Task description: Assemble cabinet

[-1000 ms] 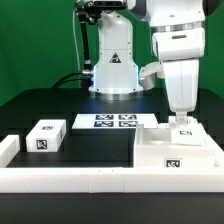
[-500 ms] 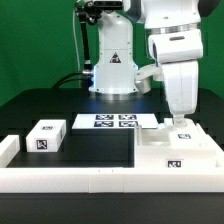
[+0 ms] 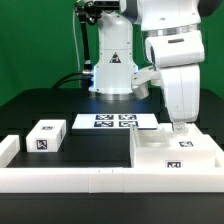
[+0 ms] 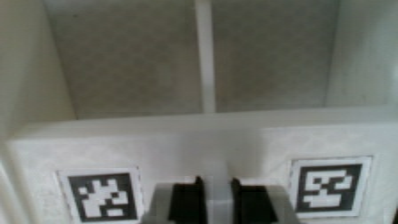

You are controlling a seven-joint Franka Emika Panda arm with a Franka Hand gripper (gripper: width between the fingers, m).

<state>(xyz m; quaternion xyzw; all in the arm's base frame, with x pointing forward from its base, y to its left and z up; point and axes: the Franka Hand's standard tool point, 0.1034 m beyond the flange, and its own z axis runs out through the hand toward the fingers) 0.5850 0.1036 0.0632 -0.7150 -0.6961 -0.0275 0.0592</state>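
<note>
The cabinet (image 3: 150, 160) sits just in front of the marker board (image 3: 115, 122), off that board's end toward the exterior view's right, with its open side up. It is a hollow box of hard white plastic, so I judge it light, stiff and smooth. It is unlikely to break, but it could slide on the dark table or twist if pinched off-centre. The box is too wide to span, so a thin upright wall is the sensible place to take hold, near the middle of its length, pinched across its thickness.

The gripper (image 3: 180, 128) hangs straight down over the cabinet wall nearest the marker board, with its tip at rim level. In the exterior view the fingertips are too small to read. That view also shows a small drawer block (image 3: 45, 136) well apart from the marker board toward the exterior view's left, and a long low rail (image 3: 90, 180) further forward, neither of which the wrist view shows.

The wrist view alone shows the gripper (image 4: 214, 202) close up. Its two dark fingers (image 4: 178, 205) stand nearly together, with a narrow pale slit between them. They most likely grip the wall there. It also shows two tags on the cabinet (image 4: 196, 140) beside the fingers and a divider inside
</note>
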